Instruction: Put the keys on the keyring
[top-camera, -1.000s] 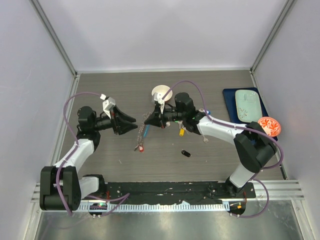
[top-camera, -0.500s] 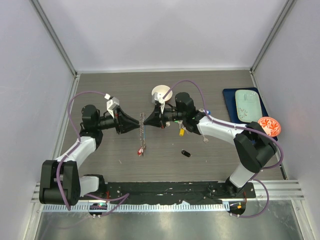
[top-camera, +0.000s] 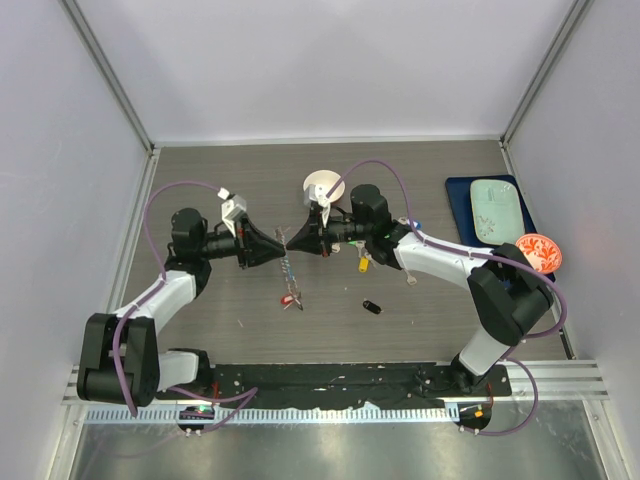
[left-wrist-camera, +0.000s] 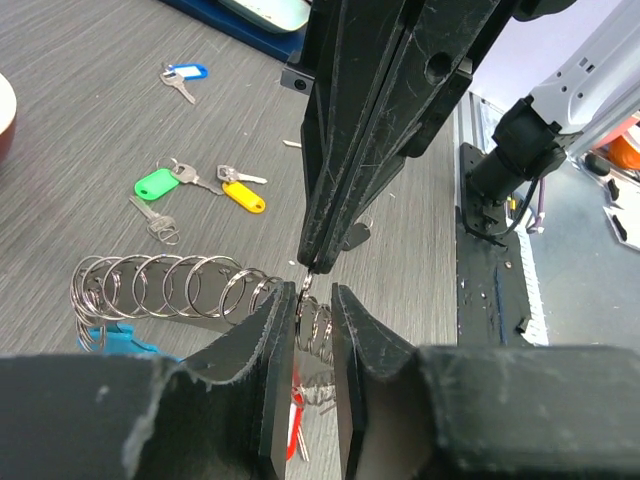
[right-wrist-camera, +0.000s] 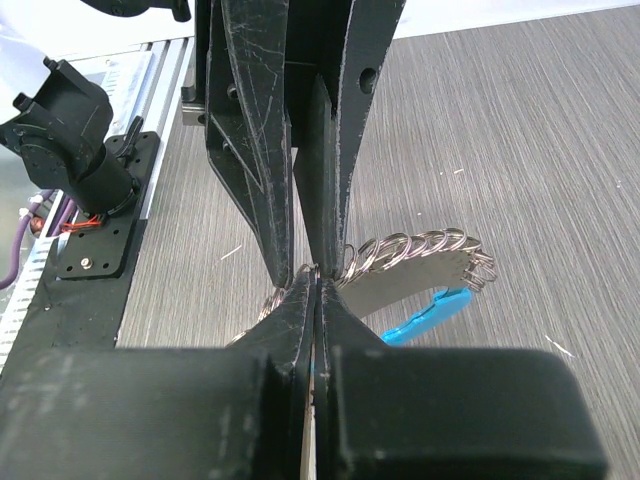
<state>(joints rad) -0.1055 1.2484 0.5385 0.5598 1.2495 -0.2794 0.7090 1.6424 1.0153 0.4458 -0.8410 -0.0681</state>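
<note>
The keyring (left-wrist-camera: 170, 285) (top-camera: 289, 268) is a coil of silver wire loops with a bright-blue tag (left-wrist-camera: 110, 335). It hangs above the table between both arms. My right gripper (right-wrist-camera: 318, 272) is shut on one loop of the keyring (right-wrist-camera: 420, 248). My left gripper (left-wrist-camera: 312, 320) faces it with narrowly parted jaws on either side of a neighbouring loop. A gap shows beside the right finger (left-wrist-camera: 348, 340). A red-tagged key (top-camera: 289, 298) dangles from the coil's low end. Green (left-wrist-camera: 155, 183), yellow (left-wrist-camera: 243, 195), blue (left-wrist-camera: 185, 72) and plain (left-wrist-camera: 155, 222) keys lie on the table.
A black-tagged key (top-camera: 371, 307) lies near the table's middle. A small white bowl (top-camera: 322, 186) stands behind the grippers. At the right lie a blue mat (top-camera: 458, 200) with a pale green plate (top-camera: 495, 210) and an orange bowl (top-camera: 540, 253).
My left gripper has moved right until its tips meet the right gripper's, and its jaws have narrowed around the coil. The hanging red key has shifted slightly right.
</note>
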